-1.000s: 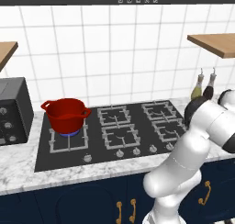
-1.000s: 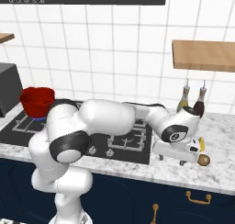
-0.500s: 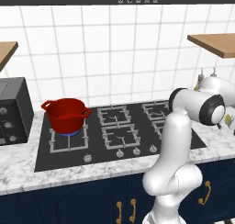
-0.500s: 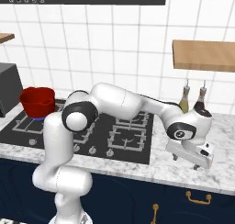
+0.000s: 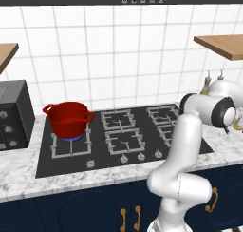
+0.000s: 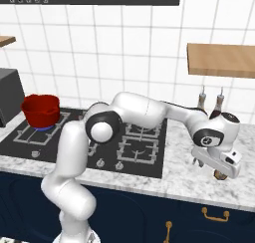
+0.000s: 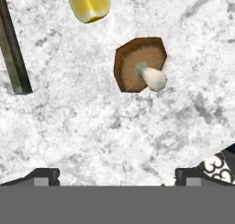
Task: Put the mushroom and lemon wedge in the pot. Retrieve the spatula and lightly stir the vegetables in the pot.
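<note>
The red pot (image 5: 69, 119) stands on the left burner of the black stove (image 5: 118, 140), with a blue flame showing under it. From both base views only its outer wall, rim and two loop handles can be seen, so I cannot tell what lies inside it. In the right base view the same pot (image 6: 41, 110) sits at the far left of the stove, well apart from the arm's hand.

The arm reaches across to the marble counter (image 6: 184, 175) on the right of the stove, and the gripper (image 6: 214, 165) hangs low over that counter with its fingers spread wide, holding nothing. In the hand view the two dark fingertips (image 7: 42, 175) stand far apart at the bottom, with bare marble between them.

The mushroom (image 7: 140, 64) lies on the counter ahead of the open fingers, on its side, its brown cap turned toward the camera and its pale stem pointing toward the lower right. The lemon wedge (image 7: 89, 3) lies near it on the marble, apart from it, cut off by the top edge of the view. A thin dark handle (image 7: 13, 53) runs along the left edge; its blade is out of sight.

Two bottles (image 6: 210, 103) stand at the tiled wall behind the hand, under a wooden shelf (image 6: 221, 60).
</note>
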